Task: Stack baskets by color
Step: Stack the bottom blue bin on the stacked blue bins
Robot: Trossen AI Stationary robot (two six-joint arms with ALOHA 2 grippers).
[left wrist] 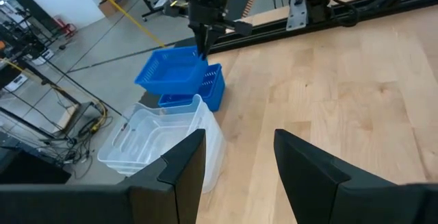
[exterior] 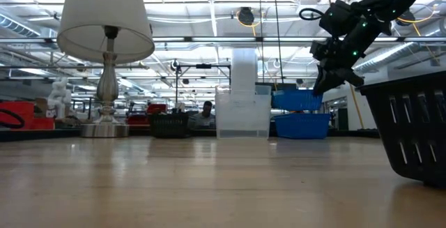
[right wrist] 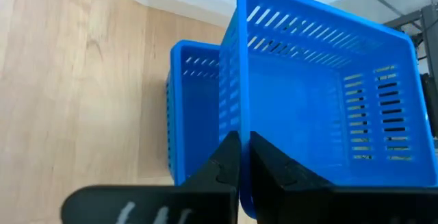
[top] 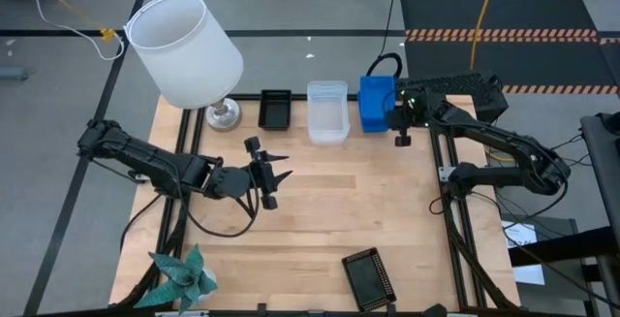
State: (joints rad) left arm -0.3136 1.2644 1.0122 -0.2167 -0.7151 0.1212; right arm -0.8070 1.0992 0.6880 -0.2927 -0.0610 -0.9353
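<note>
My right gripper (right wrist: 243, 148) is at the table's far right, shut on a blue basket (left wrist: 170, 72) that hangs over a second blue basket (left wrist: 213, 87) standing on the table. Left of them along the far edge stand nested clear baskets (top: 326, 111) and a black basket (top: 275, 110). Another black basket (top: 368, 279) sits by the near edge. My left gripper (top: 276, 178) hovers open over the table's middle left, nothing between its fingers. My right gripper pinches one side wall of the blue basket at its rim (right wrist: 231, 114), one finger inside the basket and one outside. The fingers slant down from the table's right side. The basket hangs tilted above the lower blue basket; whether the two touch I cannot tell.
A big white lamp (top: 186, 47) stands at the far left corner and a teal potted plant (top: 180, 278) at the near left corner. Bare wood (top: 339, 201) lies between the far row of baskets and the near black basket.
</note>
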